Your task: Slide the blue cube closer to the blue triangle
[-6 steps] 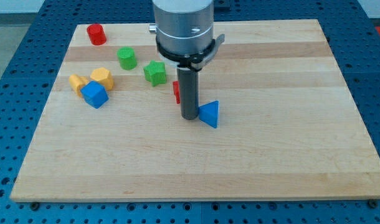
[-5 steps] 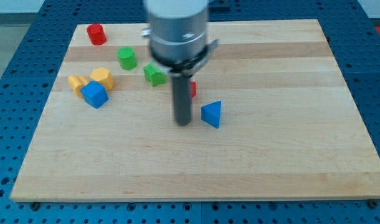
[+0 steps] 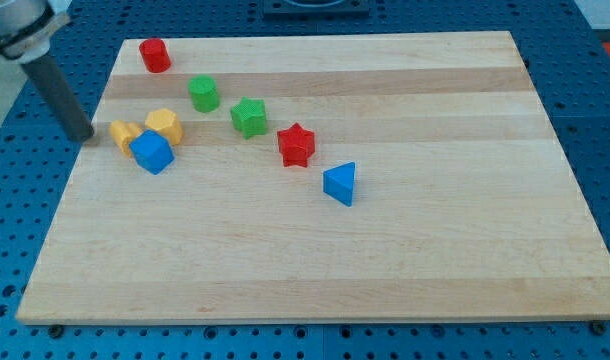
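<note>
The blue cube (image 3: 151,152) sits at the board's left, touching two yellow blocks (image 3: 125,133) (image 3: 164,125) above it. The blue triangle (image 3: 339,184) lies near the board's middle, well to the right of the cube. My tip (image 3: 82,135) is at the board's left edge, left of the yellow blocks and up-left of the blue cube, touching no block.
A red star (image 3: 296,145) lies up-left of the blue triangle. A green star (image 3: 249,117) and a green block (image 3: 203,93) lie further up-left. A red cylinder (image 3: 154,54) stands at the top left corner of the wooden board (image 3: 435,250).
My tip has moved far left, from beside the blue triangle to the board's left edge. The red star is now uncovered. No block has moved.
</note>
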{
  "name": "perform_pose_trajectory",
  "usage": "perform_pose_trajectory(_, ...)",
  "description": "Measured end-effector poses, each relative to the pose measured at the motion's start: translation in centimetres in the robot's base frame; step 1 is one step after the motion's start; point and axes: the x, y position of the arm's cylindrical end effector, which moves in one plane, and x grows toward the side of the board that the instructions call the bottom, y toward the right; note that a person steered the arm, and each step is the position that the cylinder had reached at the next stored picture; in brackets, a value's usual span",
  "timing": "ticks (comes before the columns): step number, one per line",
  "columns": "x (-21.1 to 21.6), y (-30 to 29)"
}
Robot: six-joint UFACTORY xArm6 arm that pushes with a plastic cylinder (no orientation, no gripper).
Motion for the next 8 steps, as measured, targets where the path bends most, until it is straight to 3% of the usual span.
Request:
perform_pose_trajectory(2, 3.8, 11.1)
perform_pose_trajectory(3, 8.2, 13.5)
perform_pose_trajectory(6, 12.8, 18.2)
perform_pose_trajectory(8, 18.3, 19.7)
